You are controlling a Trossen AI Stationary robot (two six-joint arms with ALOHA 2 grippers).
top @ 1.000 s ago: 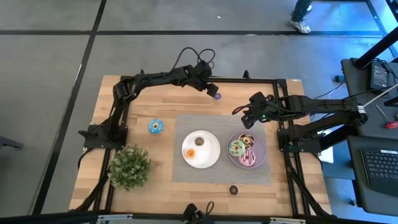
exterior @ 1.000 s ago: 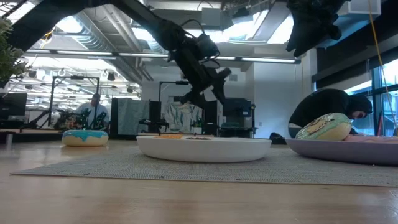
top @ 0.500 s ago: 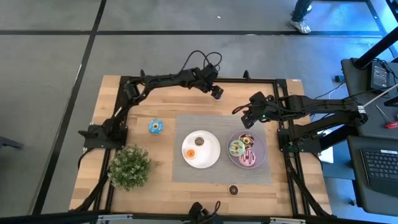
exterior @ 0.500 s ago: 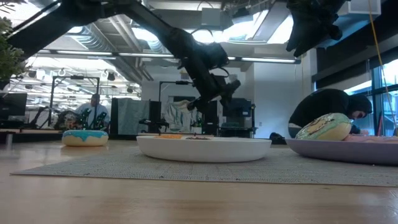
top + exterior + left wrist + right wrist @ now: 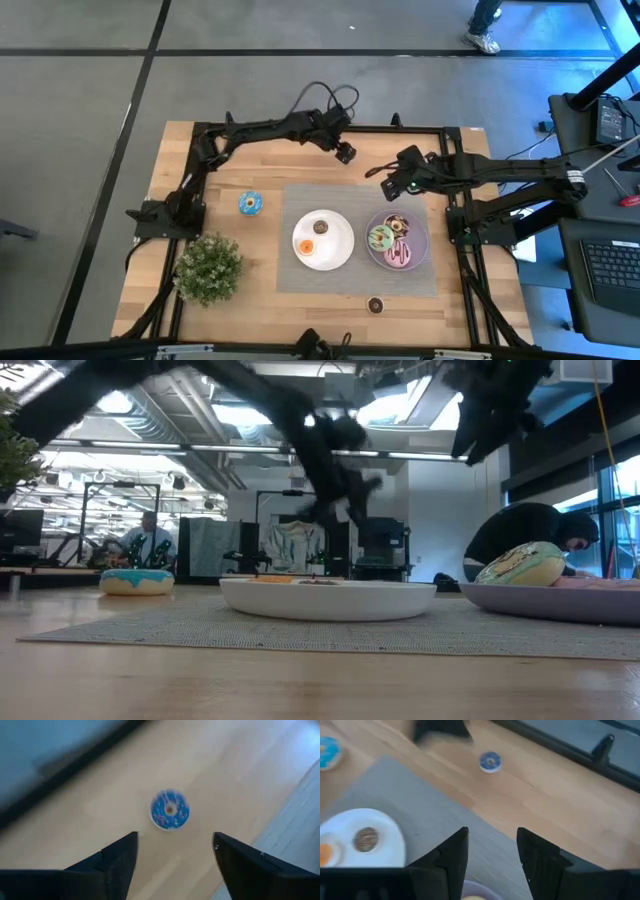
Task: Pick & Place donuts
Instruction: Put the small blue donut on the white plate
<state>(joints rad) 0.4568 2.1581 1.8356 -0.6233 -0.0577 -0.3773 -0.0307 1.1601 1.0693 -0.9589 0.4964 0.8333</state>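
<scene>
At the left of the wooden table [image 5: 262,168] a potted plant [image 5: 208,267] stands near the front edge, and a blue-iced donut [image 5: 250,204] lies on the bare wood behind it, apart from everything else. Next comes the grey mat [image 5: 355,280], which carries the white plate [image 5: 337,252]; on that plate sit 2 tiny donuts, an orange one [image 5: 304,245] and a brown one [image 5: 321,227]. Behind the mat, near the table's far edge, the left gripper [image 5: 344,153] hangs over the wood with its 2 fingers spread apart and nothing between them; its wrist view looks down on a tiny purple donut [image 5: 170,810] lying flat on the wood, clear of both fingers. The right gripper [image 5: 392,186] hovers just behind the mat's far right corner, its fingers also parted and holding nothing, and its wrist view shows the same purple ring farther off on the wood. Below it on the mat is the purple plate [image 5: 422,243], holding a green-iced donut [image 5: 380,238], a pink dark-striped donut [image 5: 399,256] and what looks like a brown sprinkled donut [image 5: 397,224], though it is small in the overhead view. 1 more tiny brown donut [image 5: 375,304] lies alone on the wood in front of the mat.
</scene>
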